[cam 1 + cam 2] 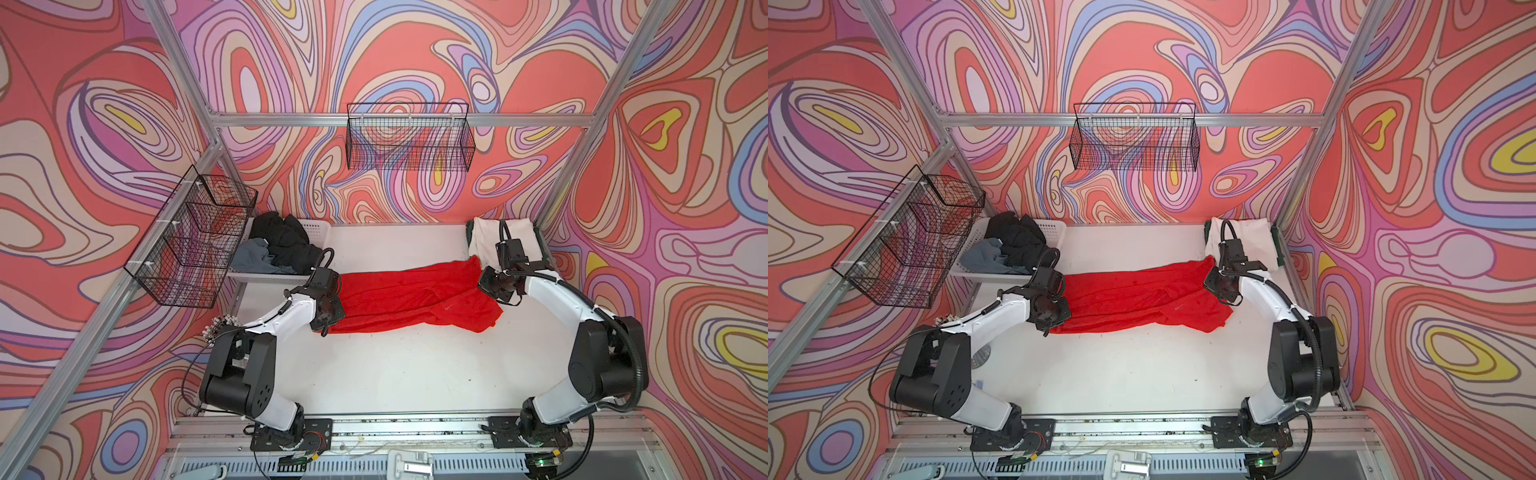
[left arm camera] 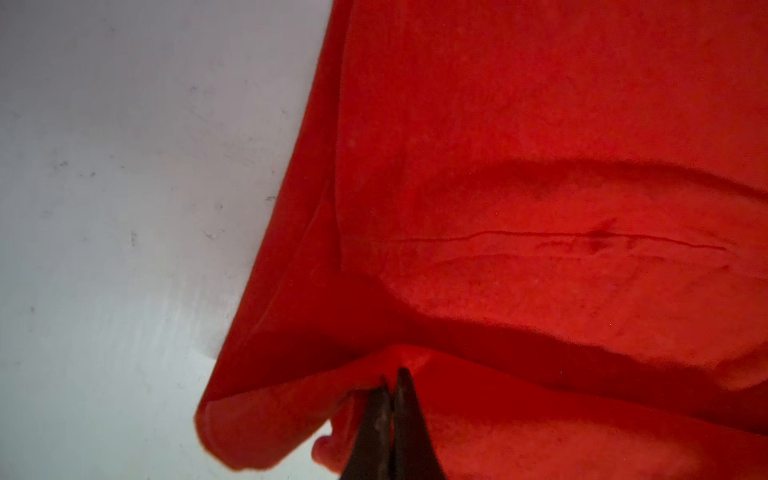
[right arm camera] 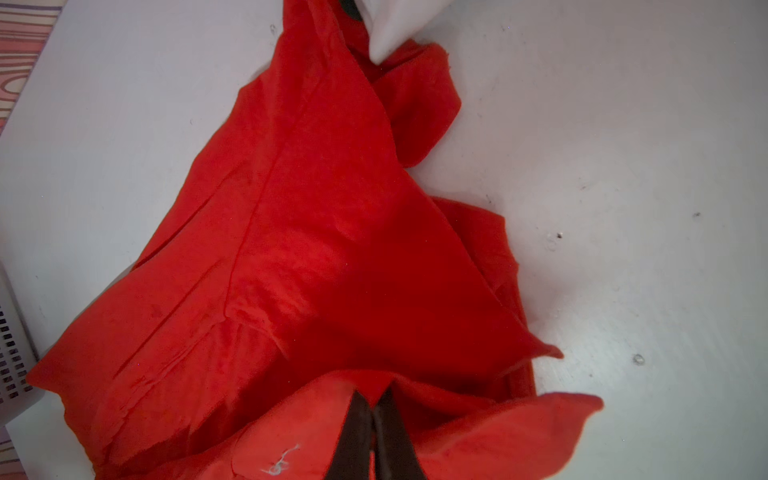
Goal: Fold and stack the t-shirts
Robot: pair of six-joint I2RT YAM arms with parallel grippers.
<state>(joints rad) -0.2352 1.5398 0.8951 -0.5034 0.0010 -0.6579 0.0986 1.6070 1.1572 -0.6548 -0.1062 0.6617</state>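
I see a red t-shirt [image 1: 415, 301] pulled into a long, rumpled band across the middle of the white tabletop [image 1: 395, 365], in both top views. My left fingers [image 2: 399, 399] are pinched tight on its left end, and my right fingers [image 3: 380, 424] grip a fold at its right end. A folded white t-shirt [image 1: 490, 237] lies in the far right corner. A black t-shirt [image 1: 286, 241] and a grey t-shirt [image 1: 253, 255] sit bunched in a white basket [image 1: 320, 228] at the far left.
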